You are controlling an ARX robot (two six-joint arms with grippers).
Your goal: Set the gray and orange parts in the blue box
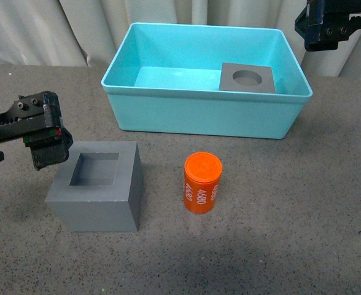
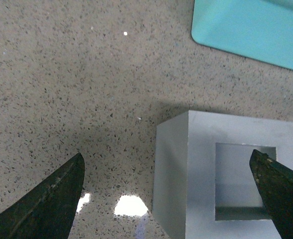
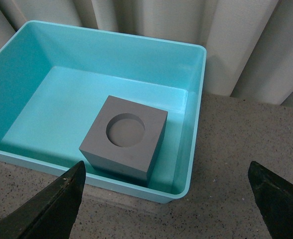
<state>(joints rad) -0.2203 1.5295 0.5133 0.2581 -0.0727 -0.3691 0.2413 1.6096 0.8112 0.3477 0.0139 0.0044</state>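
The gray cube with the round recess [image 1: 247, 78] lies inside the turquoise-blue box [image 1: 205, 117], at its right; it also shows in the right wrist view [image 3: 124, 140] with the box [image 3: 195, 114]. The gray cube with the square recess [image 1: 97, 185] sits on the table in front of the box, and the orange cylinder [image 1: 202, 182] with white numbers stands to its right. My left gripper [image 1: 45, 138] is open just left of the square-recess cube [image 2: 231, 174], low over the table. My right gripper [image 1: 328, 24] is open and empty, high above the box's right end.
The table is a speckled gray-brown surface [image 1: 279, 233]. A pale curtain [image 1: 76, 31] hangs behind the box. A corner of the box shows in the left wrist view [image 2: 251, 27].
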